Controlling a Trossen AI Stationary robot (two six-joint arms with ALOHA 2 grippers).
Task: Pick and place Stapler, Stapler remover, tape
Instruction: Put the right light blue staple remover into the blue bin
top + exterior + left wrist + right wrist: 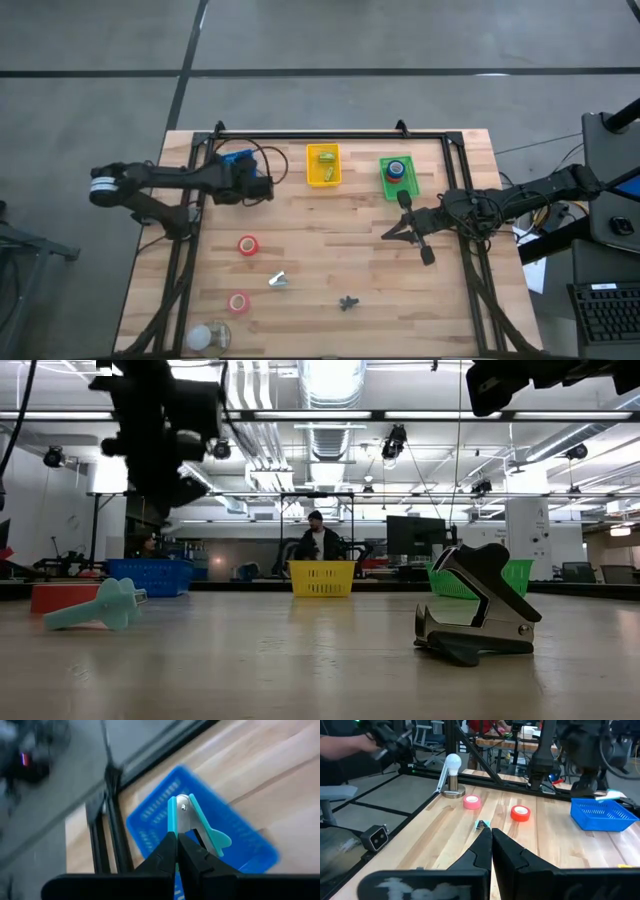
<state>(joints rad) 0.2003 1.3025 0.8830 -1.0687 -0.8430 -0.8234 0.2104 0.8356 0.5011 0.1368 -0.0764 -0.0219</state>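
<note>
**Now holding a teal remover over the blue basket**

Leftmost, my left gripper point(177, 851) hangs above the blue basket point(210, 832) at the table's far left corner, fingers pinched tight on a teal staple remover point(192, 822) that sticks out past the tips. Moving right along the wooden table point(330, 255), a red tape roll point(247, 245) lies near the left rail, with a pink tape roll point(238, 302) nearer the front edge and a small teal-and-metal piece point(278, 280) between them, a little to the right. A black staple remover point(347, 302) sits near the front middle. At the back stand the yellow basket point(323, 165) and the green basket point(398, 176). My right gripper point(490, 845) waits in front of the green basket, fingers closed together on nothing.
</note>
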